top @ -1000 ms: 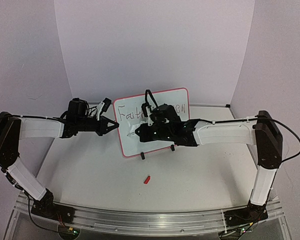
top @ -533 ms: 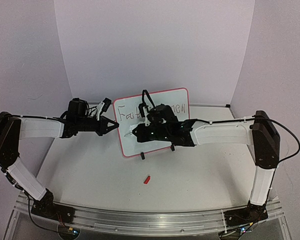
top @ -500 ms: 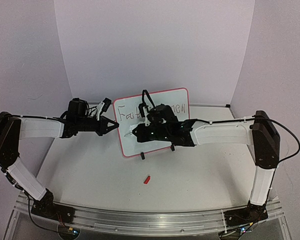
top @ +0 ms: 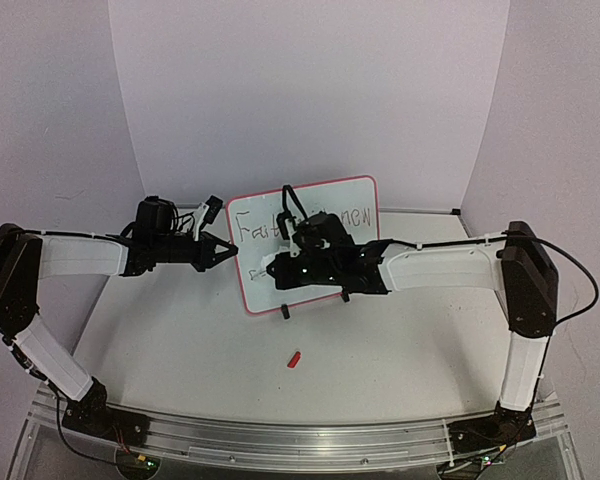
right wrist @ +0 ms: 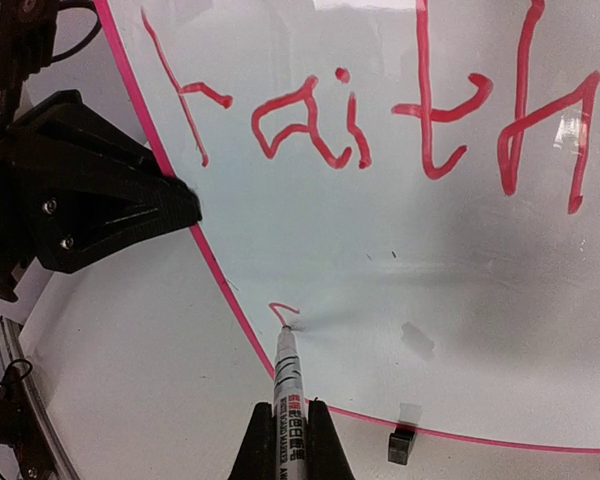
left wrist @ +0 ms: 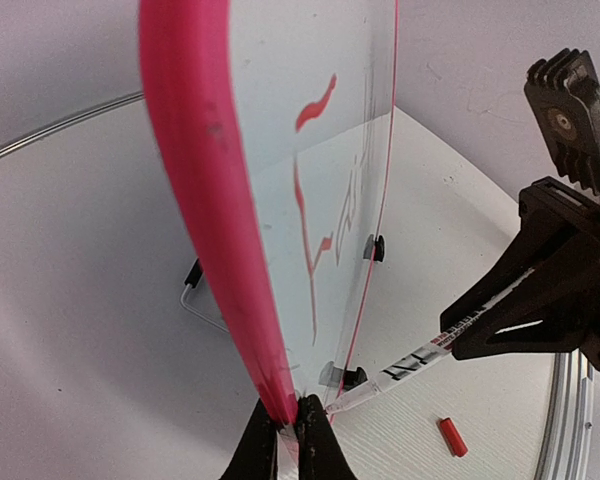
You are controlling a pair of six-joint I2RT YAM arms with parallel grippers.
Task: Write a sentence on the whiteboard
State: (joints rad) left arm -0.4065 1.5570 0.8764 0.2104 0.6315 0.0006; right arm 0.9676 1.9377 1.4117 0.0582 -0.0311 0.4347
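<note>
The whiteboard (top: 325,197) stands upright on its two black feet (top: 284,312) in the middle of the table (top: 400,350), between the two arms, and its writing face is turned toward the arm bases. It has a thin pink-red rim, and in the left wrist view a wire stand (left wrist: 194,298) shows behind it. The sentence (right wrist: 360,120) is in red ink. In the right wrist view the upper line begins with "Faith". In the top view the word "new" is readable at the right end of that line, and the part between is hidden by the right arm. Below, near the lower left corner of the board, there is only one small hooked stroke (right wrist: 283,310). The tip of a marker (right wrist: 288,385) touches the board just at this stroke. The right gripper (right wrist: 285,440) reaches across the front of the board from the right, and its fingers are closed narrow around the marker barrel. The left gripper (left wrist: 288,420) comes from the left, and its fingers are pinched tight on the middle of the board's left rim. A small red cap (top: 294,359) lies alone on the table in front of the board, apart from both grippers. Pale lilac walls rise behind the table.
</note>
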